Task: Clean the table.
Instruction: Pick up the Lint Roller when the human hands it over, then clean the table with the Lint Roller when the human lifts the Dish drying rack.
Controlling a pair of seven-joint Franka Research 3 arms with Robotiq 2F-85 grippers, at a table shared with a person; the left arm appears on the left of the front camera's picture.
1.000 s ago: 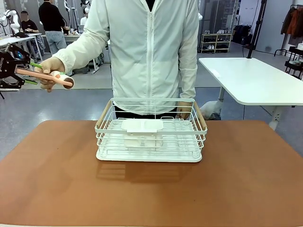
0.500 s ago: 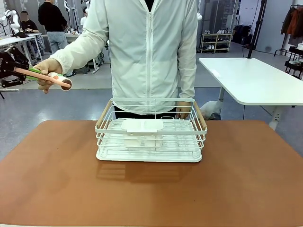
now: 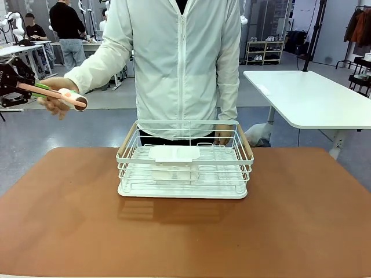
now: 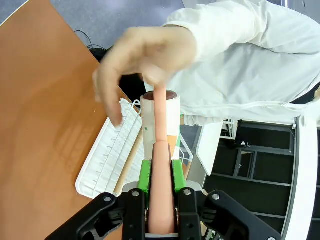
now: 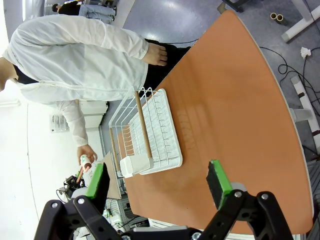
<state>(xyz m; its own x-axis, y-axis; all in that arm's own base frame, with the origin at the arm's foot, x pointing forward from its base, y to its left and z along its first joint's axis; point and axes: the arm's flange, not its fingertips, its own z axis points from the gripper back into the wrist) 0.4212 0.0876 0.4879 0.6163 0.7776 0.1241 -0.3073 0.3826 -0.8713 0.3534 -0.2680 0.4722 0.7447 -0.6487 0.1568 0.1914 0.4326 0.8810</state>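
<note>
Lint roller, upper left: your left jaws clench its handle, a person's hand alongside; right jaws released above the table.

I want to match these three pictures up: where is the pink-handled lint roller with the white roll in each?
Front view: pink-handled lint roller at upper left, at the person's hand.
Left wrist view: centre, handle clamped in the left end effector.
Right wrist view: tiny, lower left.
Shared landmark: white wire rack.
</note>
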